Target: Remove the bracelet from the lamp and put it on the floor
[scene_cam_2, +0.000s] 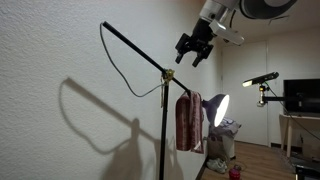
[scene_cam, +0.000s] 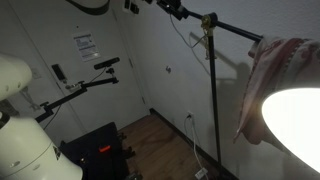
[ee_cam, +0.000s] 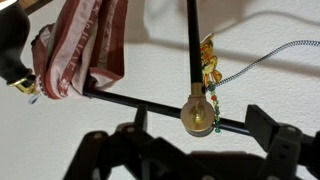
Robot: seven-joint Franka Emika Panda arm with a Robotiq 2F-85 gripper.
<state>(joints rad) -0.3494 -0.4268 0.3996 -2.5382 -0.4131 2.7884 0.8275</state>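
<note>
The lamp's black pole (scene_cam_2: 163, 130) carries a slanted cross arm (scene_cam_2: 130, 47) on a brass joint (ee_cam: 198, 112). A glowing white shade (scene_cam: 292, 120) hangs at the arm's low end. In the wrist view the bracelet (ee_cam: 210, 68) shows as a thin beaded string that dangles across the cross arm just right of the joint. My gripper (scene_cam_2: 193, 48) hovers open a little above the joint, touching nothing. In the wrist view its dark fingers (ee_cam: 268, 132) stand wide apart on either side of the joint. The brown wooden floor (scene_cam: 165, 145) lies far below.
A pinkish-white cloth (scene_cam: 272, 75) is draped on the cross arm beside the shade. A thin electric cord (ee_cam: 265, 55) loops from the arm. A black-armed tripod stand (scene_cam: 85, 85) is near the wall. A table with a monitor (scene_cam_2: 302, 95) is farther off.
</note>
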